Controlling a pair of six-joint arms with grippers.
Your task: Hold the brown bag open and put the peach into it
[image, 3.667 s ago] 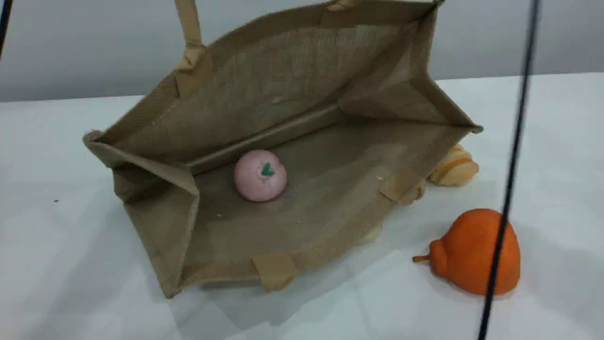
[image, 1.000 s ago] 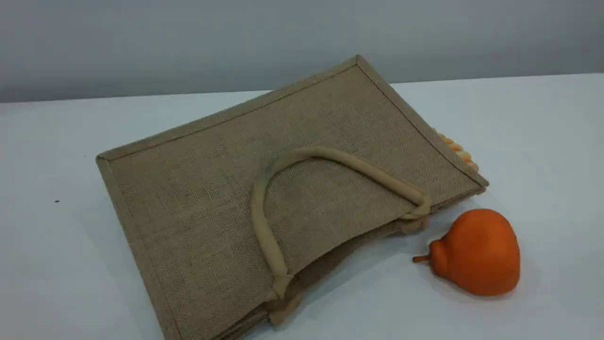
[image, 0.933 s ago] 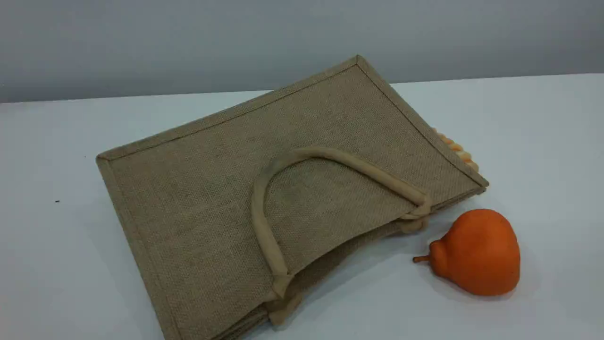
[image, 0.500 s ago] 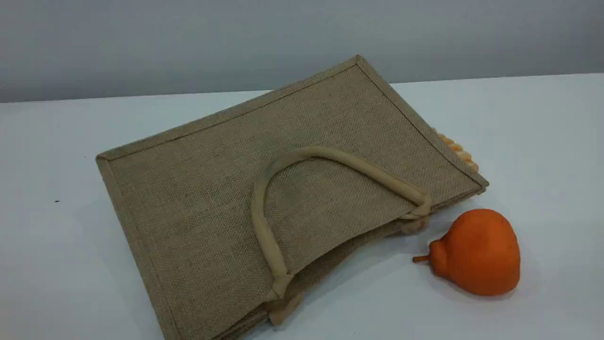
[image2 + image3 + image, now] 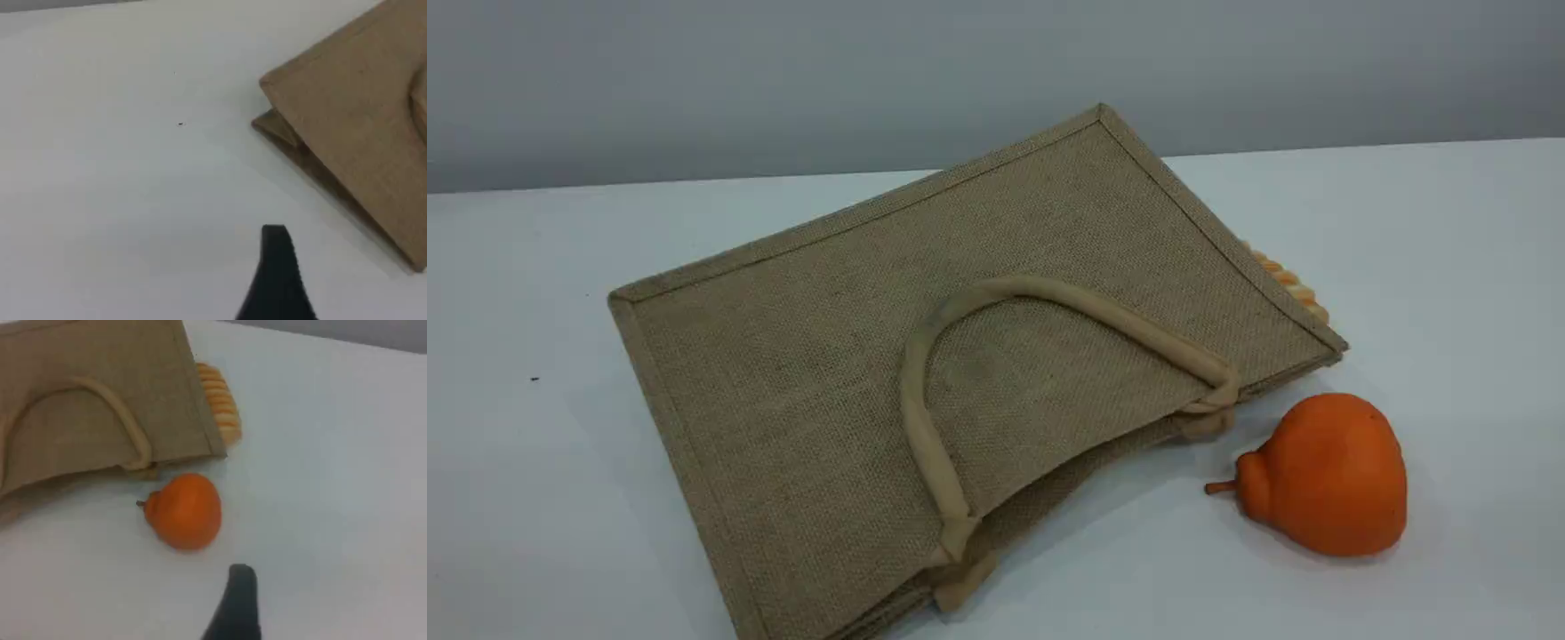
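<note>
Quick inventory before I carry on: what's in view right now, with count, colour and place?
brown bag: one, tan-brown, lying flat and closed mid-table, its beige handle resting on top.
orange pear-shaped fruit: one, orange, on the table to the right of the bag's mouth, apart from it.
ribbed cream-orange item: one, mostly hidden behind the bag's right edge.
peach: none visible.
table: one, white.
left gripper: one dark fingertip showing, above bare table, holding nothing.
right gripper: one dark fingertip showing, near the orange fruit, holding nothing.

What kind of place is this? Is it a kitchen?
Probably not a kitchen. It looks like a robot practice table: a plain white table against a bare grey wall, with a brown bag, an orange toy-like fruit, a ribbed cream-orange item, and two robot claws poking into view.
</note>
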